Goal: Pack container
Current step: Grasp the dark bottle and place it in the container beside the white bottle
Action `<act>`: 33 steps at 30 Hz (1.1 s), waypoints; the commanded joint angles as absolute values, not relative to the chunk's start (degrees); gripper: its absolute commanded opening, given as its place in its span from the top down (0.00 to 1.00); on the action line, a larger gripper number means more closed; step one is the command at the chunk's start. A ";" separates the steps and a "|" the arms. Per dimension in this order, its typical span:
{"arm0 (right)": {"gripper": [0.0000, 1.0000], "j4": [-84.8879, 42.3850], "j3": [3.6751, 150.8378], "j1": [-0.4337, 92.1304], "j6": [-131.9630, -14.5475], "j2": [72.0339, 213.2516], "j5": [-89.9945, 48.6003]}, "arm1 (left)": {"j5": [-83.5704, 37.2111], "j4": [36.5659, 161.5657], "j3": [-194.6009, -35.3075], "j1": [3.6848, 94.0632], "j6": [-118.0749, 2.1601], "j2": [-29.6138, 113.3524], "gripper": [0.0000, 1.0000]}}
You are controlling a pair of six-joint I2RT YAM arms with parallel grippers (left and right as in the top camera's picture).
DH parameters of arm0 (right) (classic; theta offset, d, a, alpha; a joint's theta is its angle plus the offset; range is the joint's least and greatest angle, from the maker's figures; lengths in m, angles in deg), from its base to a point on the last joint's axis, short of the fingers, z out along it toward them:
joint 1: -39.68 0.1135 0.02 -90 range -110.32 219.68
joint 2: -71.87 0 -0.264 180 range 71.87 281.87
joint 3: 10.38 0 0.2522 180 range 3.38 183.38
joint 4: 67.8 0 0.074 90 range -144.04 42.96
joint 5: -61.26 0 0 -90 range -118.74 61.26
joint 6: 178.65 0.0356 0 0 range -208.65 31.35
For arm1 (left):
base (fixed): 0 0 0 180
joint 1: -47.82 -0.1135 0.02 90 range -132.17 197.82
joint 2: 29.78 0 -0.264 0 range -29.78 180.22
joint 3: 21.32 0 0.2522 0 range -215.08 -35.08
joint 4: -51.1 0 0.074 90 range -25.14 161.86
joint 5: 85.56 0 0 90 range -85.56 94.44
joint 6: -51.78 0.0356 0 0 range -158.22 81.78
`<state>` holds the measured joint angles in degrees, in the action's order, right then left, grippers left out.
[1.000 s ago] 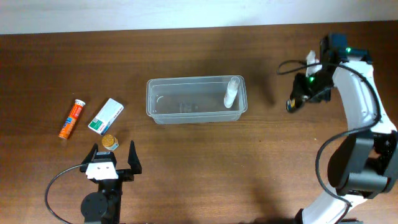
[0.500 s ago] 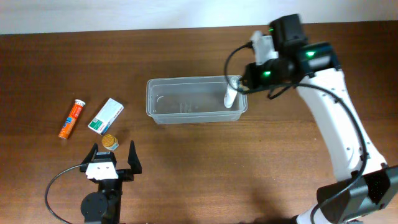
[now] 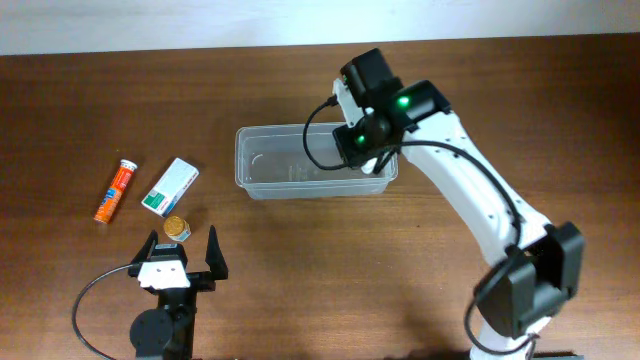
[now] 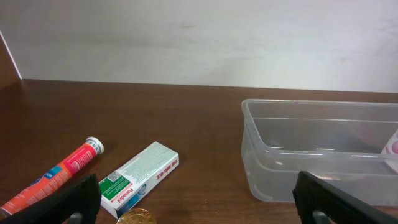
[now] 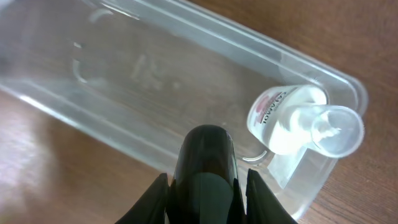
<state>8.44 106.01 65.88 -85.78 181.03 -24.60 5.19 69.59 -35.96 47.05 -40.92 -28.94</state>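
Container point(image 3: 290, 170): looking light, thin-walled, flexing, slippery; gripping advised at rim, 9 o'clock end.
Right claw point(image 5: 208, 140): hovering clenched, holding a dark-capped bottle, above 3 o'clock end.
Left claw point(image 3: 181, 243): resting released, wide.

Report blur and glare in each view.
Overhead: sharp throughout; a green indicator light glows on the white right arm. Left wrist: the dark left fingers blur at the bottom corners. Right wrist: the dark right fingers are soft; pale reflections streak the clear rectangular plastic container.
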 commanded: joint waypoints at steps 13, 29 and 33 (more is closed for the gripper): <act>0.77 7.46 104.92 65.88 -83.66 187.07 -31.92 | 5.74 69.59 -35.61 46.81 -41.42 -29.15 0.01; 0.78 7.04 104.83 65.88 -75.83 189.49 -35.05 | 5.74 69.59 -35.61 46.81 -41.44 -29.15 0.00; 0.78 7.04 104.83 65.88 -74.61 191.66 -34.87 | 5.74 69.59 -35.61 46.81 -41.44 -29.15 0.01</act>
